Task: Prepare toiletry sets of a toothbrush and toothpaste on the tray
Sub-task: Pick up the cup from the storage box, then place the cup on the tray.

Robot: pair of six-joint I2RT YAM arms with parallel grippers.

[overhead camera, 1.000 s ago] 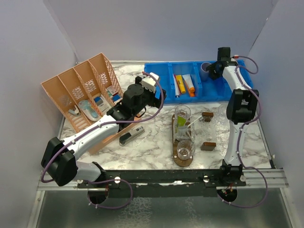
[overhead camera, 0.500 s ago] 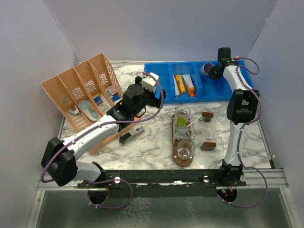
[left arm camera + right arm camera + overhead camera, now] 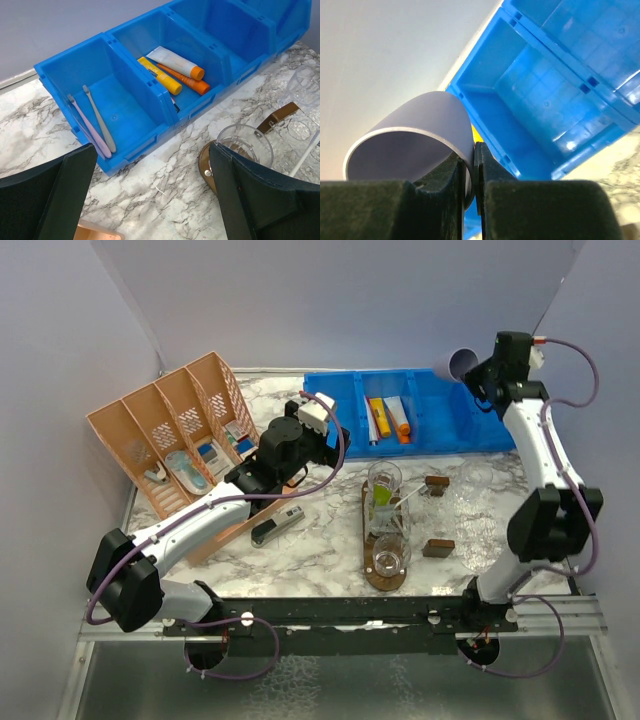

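The dark brown tray (image 3: 374, 569) lies right of centre and carries three clear tumblers. The far tumbler (image 3: 384, 478) is empty. The middle one (image 3: 389, 517) holds a lime green tube (image 3: 381, 497) and a thin pale toothbrush (image 3: 408, 499). The near one (image 3: 390, 560) looks empty. My right gripper (image 3: 478, 376) is shut on the wall of a lavender cup (image 3: 461, 363), held in the air above the blue bin's right end; the cup also shows in the right wrist view (image 3: 415, 135). My left gripper (image 3: 330, 435) is open and empty, hovering before the bin, near two toothbrushes (image 3: 93, 125) and several tubes (image 3: 172, 70).
The blue compartmented bin (image 3: 432, 430) runs along the back. An orange divided basket (image 3: 130, 440) stands at the left. Two clear tumblers (image 3: 477, 480) (image 3: 480, 540) and two small brown blocks (image 3: 436, 481) (image 3: 438, 548) lie right of the tray. A dark hand tool (image 3: 277, 527) lies left of it.
My right arm has lifted the lavender cup out of the bin's third compartment from the left and swung up and to the right. The left arm has not moved.
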